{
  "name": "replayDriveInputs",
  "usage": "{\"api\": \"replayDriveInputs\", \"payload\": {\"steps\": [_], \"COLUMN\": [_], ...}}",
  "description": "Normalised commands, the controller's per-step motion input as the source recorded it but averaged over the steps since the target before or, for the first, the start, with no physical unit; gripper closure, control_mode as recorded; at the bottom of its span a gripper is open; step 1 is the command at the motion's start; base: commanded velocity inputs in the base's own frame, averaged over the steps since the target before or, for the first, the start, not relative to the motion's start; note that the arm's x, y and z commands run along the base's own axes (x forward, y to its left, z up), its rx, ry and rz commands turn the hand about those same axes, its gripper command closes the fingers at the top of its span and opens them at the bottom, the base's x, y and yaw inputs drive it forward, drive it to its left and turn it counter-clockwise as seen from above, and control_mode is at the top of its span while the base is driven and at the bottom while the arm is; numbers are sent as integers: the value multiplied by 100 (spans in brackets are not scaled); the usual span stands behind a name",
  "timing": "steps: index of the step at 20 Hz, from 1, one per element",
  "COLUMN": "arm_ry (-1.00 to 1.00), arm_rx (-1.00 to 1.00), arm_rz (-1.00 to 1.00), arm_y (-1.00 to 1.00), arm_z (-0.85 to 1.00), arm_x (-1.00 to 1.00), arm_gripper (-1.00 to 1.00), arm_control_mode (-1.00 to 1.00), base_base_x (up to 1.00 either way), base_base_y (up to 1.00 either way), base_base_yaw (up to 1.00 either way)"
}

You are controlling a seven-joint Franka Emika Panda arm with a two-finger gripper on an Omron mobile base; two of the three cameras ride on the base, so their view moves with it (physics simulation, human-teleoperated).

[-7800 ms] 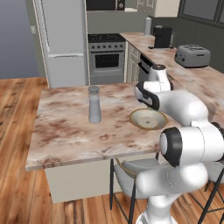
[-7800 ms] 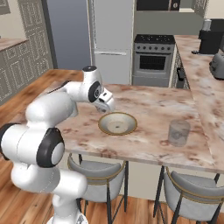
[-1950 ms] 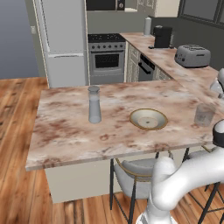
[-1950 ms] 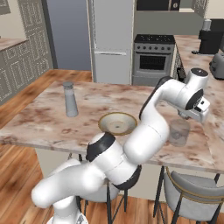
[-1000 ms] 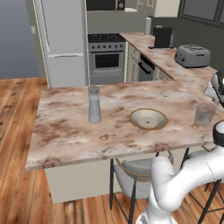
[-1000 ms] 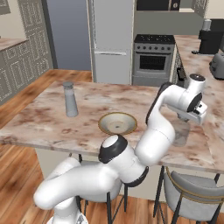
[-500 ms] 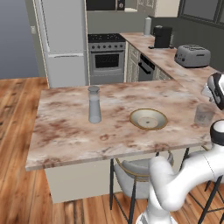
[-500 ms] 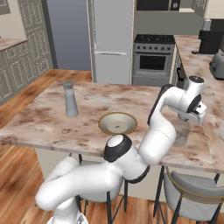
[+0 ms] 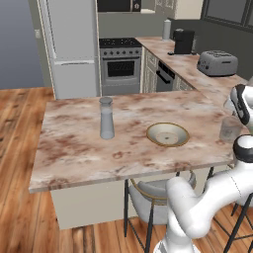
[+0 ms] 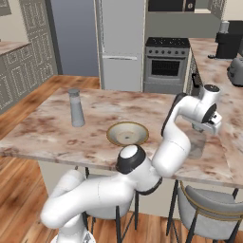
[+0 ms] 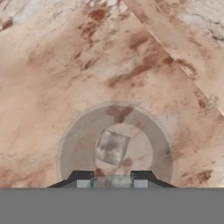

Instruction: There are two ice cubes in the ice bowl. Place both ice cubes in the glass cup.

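The glass cup [image 9: 230,129] stands near the right end of the island counter. Seen from above in the hand view, the cup's round rim [image 11: 65,135] rings one pale ice cube [image 11: 111,148] lying on its bottom. My gripper [image 11: 113,181] hangs straight over the cup mouth, shut on a second pale ice cube [image 11: 113,182] that shows between the fingertips. In the right base view the hand [image 10: 209,124] sits just above the cup [image 10: 196,145]. The ice bowl [image 9: 167,134], beige with a golden rim, rests mid-counter to the left of the cup [image 10: 127,134].
A grey shaker bottle [image 9: 106,118] stands on the left half of the island. The counter edge runs close to the right of the cup. A toaster [image 9: 217,63] and a coffee machine [image 9: 183,41] sit on the back counter. Stools stand under the island's front edge.
The hand has sunk slightly toward the cup mouth over the last second. The bowl, the cup and the bottle have stayed where they were.
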Motion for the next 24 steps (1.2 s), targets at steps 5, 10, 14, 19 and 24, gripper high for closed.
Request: {"api": "replayDriveInputs", "payload": {"steps": [5, 10, 14, 19, 24], "arm_ry": [0, 0, 0, 1, 0], "arm_rx": [0, 0, 0, 0, 0], "arm_rz": [0, 0, 0, 0, 0], "arm_y": [-8, -10, -4, 0, -6], "arm_z": [-8, -5, -16, -42, -26], "arm_x": [25, 23, 24, 16, 18], "arm_gripper": [100, 100, 100, 100, 100], "arm_control_mode": [-100, -100, -100, -100, -100], "base_base_x": [0, 0, 0, 0, 0], "base_base_y": [0, 0, 0, 0, 0], "base_base_yaw": [0, 0, 0, 0, 0]}}
